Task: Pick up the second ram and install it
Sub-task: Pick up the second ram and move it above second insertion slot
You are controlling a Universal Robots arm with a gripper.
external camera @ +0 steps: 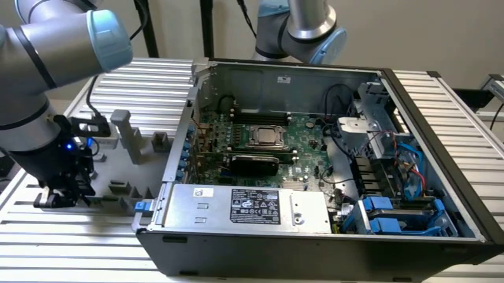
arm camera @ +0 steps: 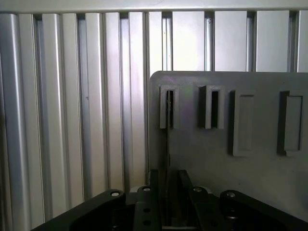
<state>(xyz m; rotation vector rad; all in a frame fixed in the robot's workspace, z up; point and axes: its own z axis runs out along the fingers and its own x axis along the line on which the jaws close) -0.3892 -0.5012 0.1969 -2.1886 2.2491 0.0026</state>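
My gripper [external camera: 56, 197] is down low over the grey fixture plate [external camera: 110, 171], to the exterior view's left of the open computer case [external camera: 331, 236]. In the wrist view the second ram [arm camera: 168, 144] shows edge-on as a thin stick. Its far end sits in a slotted grey block [arm camera: 168, 108] on the fixture plate [arm camera: 216, 163]. Its near end runs in between the black fingers [arm camera: 156, 202] of my gripper [arm camera: 173, 204], which is part open. The long black memory slots [external camera: 260, 112] lie on the motherboard near the case's back wall.
Several more grey blocks [arm camera: 243, 122] and a tall post [external camera: 126, 135] stand on the fixture plate. The ribbed aluminium table [arm camera: 72, 120] surrounds it. A second robot arm [external camera: 303, 29] stands behind the case. Cables and blue drive bays [external camera: 393, 215] fill the case's right part.
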